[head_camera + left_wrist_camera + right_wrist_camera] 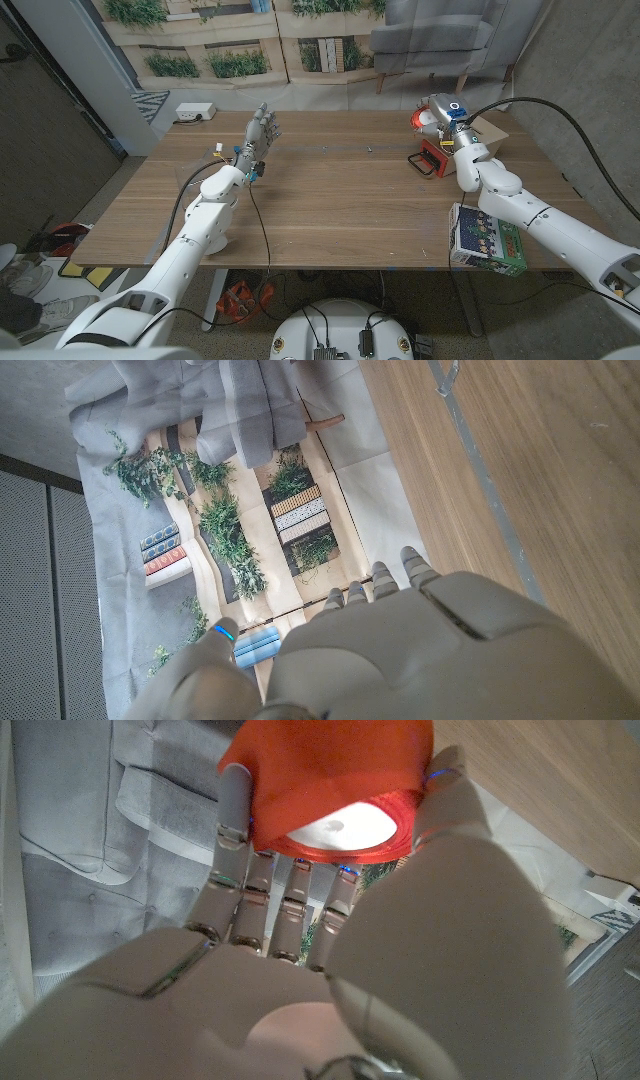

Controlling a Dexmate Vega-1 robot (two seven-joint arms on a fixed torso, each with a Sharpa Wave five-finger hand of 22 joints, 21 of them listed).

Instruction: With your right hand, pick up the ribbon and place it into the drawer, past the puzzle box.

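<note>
Red ribbon (330, 780) — green, perhaps cartoon-printed puzzle box (487, 240)

White arms (200, 235) — black cables (560, 110)

Table (330, 210): wood, matt, visible grain, smooth.
Right hand (330, 920): smooth pale plastic shell, slight sheen; metal-looking links at fingers (232, 820).
Ribbon (335, 780): red spool, satin gloss on wound edge, white flat core face; held in right hand.
Left hand (400, 650): same smooth light-grey plastic, matt.
Puzzle box (485, 240), right front edge of table: printed cardboard, slightly glossy.
Drawer (432, 158), near right far corner: red, looks like plastic; finish hard to tell.
Backdrop (200, 490): printed cloth, creased, matt.
</note>
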